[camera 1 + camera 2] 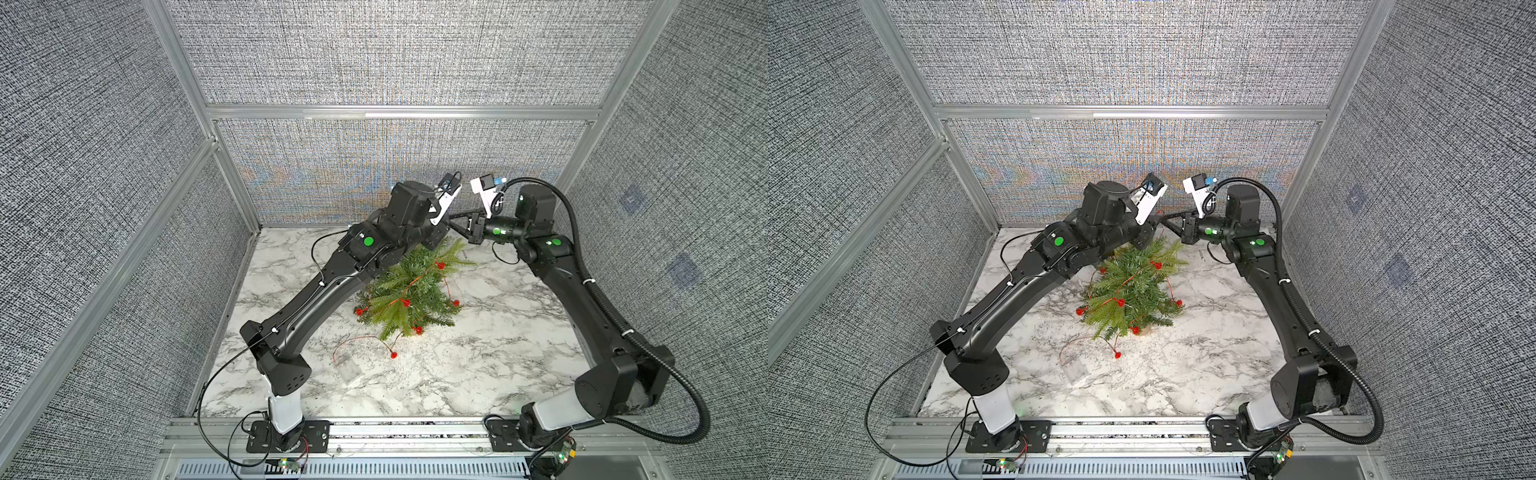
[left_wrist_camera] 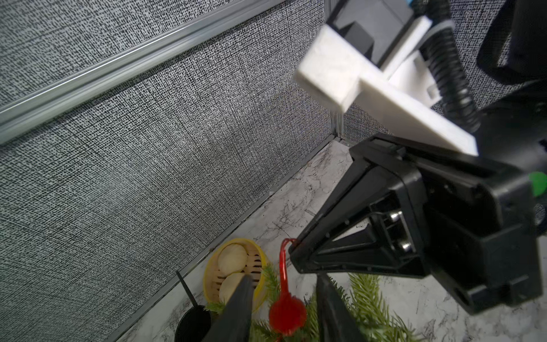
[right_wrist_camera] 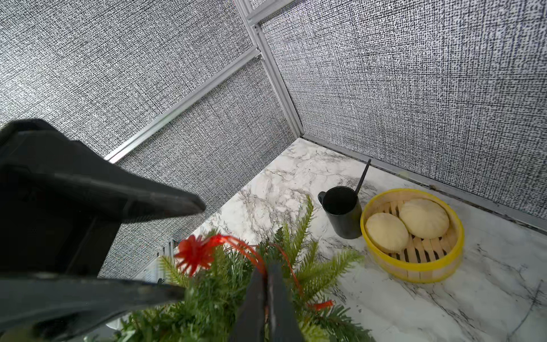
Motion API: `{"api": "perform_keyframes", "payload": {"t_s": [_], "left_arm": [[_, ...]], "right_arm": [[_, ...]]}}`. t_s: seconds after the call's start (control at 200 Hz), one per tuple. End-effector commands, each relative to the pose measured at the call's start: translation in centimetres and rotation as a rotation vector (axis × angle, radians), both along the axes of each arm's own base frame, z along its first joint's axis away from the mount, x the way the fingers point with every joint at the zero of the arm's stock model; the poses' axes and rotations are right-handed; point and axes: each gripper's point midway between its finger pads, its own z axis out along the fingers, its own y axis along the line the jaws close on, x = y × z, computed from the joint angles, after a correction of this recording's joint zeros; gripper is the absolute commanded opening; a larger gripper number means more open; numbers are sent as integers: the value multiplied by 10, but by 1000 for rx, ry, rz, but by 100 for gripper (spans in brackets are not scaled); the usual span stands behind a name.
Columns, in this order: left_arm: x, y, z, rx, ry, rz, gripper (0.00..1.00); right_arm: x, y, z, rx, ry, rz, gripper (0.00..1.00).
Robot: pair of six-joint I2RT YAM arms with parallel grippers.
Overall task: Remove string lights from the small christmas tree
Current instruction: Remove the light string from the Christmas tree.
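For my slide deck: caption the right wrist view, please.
Right pincer shut on the string lights wire over the small christmas tree; black mug and bamboo steamer of buns beyond.

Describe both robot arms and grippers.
Left arm and right arm: matte black shells, white base segment, green round dot, white wrist-camera bracket. Ribbed black hose on the right, thin black cable on the left. Left gripper and right gripper: tapered black fingers.

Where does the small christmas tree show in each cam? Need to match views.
In a top view: small christmas tree near centre.
In a top view: near centre too.
Left wrist: fronds along the lower edge.
Right wrist: fronds fill the lower middle.
Shared landmark: right gripper, shut on the string lights above the treetop.
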Motion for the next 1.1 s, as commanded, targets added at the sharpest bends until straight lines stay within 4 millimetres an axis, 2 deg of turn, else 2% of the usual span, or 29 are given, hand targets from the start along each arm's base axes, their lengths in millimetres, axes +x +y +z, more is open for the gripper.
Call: {"api": "perform_keyframes", "payload": {"t_s": [0.0, 0.11, 0.37, 0.745, 1.096], "left_arm": [[-7, 3, 15, -49, -16, -6, 49], [-14, 10, 18, -59, -11, -8, 62], [-32, 32, 16, -90, 15, 2, 76], [-57, 67, 2, -145, 70, 39, 79], [-81, 96, -6, -211, 142, 70, 84]], "right_arm": [[-2, -4, -1, -23, -3, -38, 0], [-5, -9, -2, -50, 5, -76, 0], [-14, -22, -9, -116, 37, -173, 0], [-46, -37, -8, -170, 41, -245, 0], [-80, -33, -1, -163, 39, -202, 0]]}}
